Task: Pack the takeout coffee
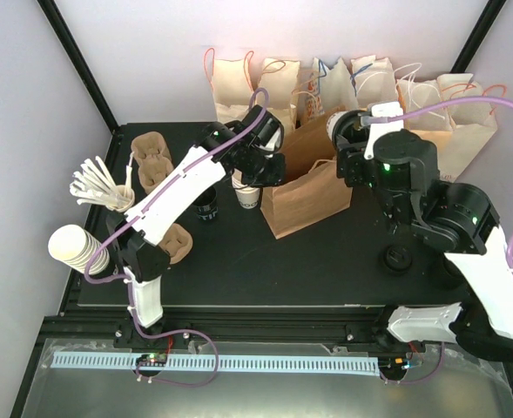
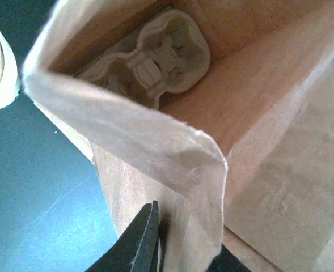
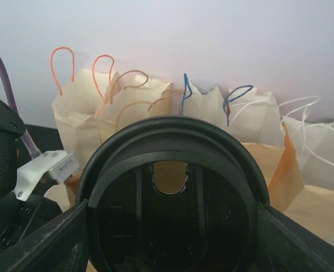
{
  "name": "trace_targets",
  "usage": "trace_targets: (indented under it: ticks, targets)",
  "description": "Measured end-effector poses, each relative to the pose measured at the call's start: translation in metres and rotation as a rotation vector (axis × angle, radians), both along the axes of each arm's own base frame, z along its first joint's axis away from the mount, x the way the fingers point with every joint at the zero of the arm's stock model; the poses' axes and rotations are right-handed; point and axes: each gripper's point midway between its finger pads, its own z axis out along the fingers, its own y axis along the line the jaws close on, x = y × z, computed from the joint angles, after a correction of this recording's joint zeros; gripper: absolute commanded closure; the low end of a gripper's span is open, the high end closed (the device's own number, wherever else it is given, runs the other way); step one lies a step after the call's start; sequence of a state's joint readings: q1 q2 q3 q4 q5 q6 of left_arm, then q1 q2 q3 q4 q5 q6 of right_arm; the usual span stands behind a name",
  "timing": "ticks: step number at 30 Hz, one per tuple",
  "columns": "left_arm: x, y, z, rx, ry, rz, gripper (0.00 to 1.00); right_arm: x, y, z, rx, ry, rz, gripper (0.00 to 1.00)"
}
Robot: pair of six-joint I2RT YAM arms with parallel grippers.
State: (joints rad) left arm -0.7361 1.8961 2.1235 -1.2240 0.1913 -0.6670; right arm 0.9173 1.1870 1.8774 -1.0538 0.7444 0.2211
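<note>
top view: a row of paper bags (image 1: pixel 343 83) is seen at the back. cup trays (image 1: pixel 151 161) and a stack of white cups (image 1: pixel 77 248) sit at left, a loose lid (image 1: pixel 398 259) at right. an open brown bag (image 1: pixel 313 187) stands mid-table, its left rim pinched by the left gripper (image 1: pixel 260 170). the coffee (image 1: pixel 336 123) is held in the right gripper (image 1: pixel 347 131) by the bag's far rim.

left wrist: the brown bag (image 2: pixel 269 113) wall is clamped btwn the left gripper (image 2: pixel 184 249) fingers. a pulp tray (image 2: pixel 161 62) lies in the bag's bottom.

right wrist: the coffee (image 3: pixel 169 221) lid fills the view, gripped btwn the right gripper (image 3: pixel 169 243) fingers, w/ paper bags (image 3: pixel 212 107) behind.
</note>
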Motion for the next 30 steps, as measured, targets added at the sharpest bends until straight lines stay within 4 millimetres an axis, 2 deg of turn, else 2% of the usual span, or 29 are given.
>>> trace_targets:
  ticks: [5, 13, 17, 21, 25, 28, 30]
  targets:
    - [-0.017, 0.005, 0.008, 0.009, 0.008, -0.026, 0.91, 0.003, 0.019, -0.008, -0.023, 0.079, 0.057, 0.5]
    - [-0.064, 0.023, 0.034, -0.047, 0.017, -0.099, 0.94, -0.015, 0.034, -0.051, -0.008, 0.272, 0.157, 0.5]
    - [-0.092, 0.034, 0.025, -0.066, 0.059, -0.148, 0.94, -0.027, 0.04, -0.079, 0.005, 0.375, 0.203, 0.5]
    - [-0.118, 0.048, 0.004, -0.054, 0.115, -0.189, 0.94, -0.038, 0.052, -0.092, 0.032, 0.443, 0.272, 0.49]
    - [-0.128, 0.056, 0.006, -0.062, 0.083, -0.218, 0.94, -0.052, 0.07, -0.109, 0.048, 0.532, 0.374, 0.48]
    - [-0.13, 0.06, 0.013, -0.068, 0.049, -0.231, 0.94, -0.063, 0.08, -0.131, 0.043, 0.614, 0.433, 0.48]
    - [-0.128, 0.062, 0.013, -0.059, 0.032, -0.235, 0.94, -0.069, 0.085, -0.139, 0.046, 0.652, 0.464, 0.48]
